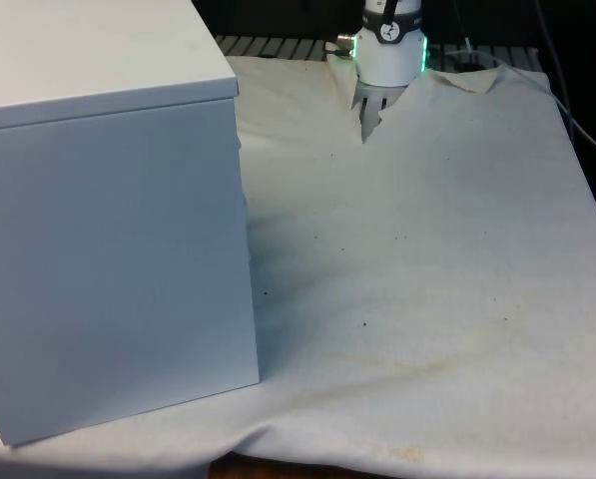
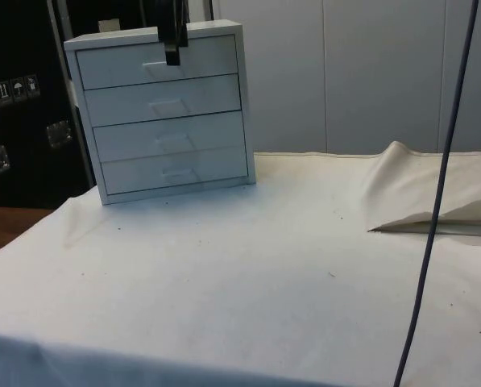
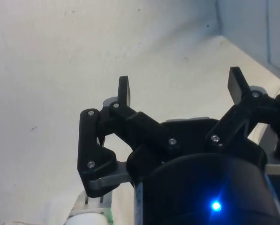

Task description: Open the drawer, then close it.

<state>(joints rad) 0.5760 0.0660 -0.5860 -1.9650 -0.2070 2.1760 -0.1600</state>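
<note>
A white chest of drawers (image 2: 169, 113) stands at the far left of the side view, with all of its drawers pushed in. The top drawer (image 2: 143, 63) has a shallow handle (image 2: 155, 67) in its middle. My black gripper (image 2: 172, 55) hangs high in front of that top drawer, just beside the handle, and points down. In the wrist view the gripper (image 3: 180, 86) is open with nothing between its fingers (image 3: 124, 90), over the white cloth, and the chest's wall (image 3: 257, 28) lies a little beyond. The front view shows the chest's top and one plain side (image 1: 108, 249).
A dark cable (image 2: 437, 210) hangs down across the right of the side view. A raised fold of cloth (image 2: 421, 214) lies at the right. The arm's white base (image 1: 387, 55) stands at the table's far end, beside the chest.
</note>
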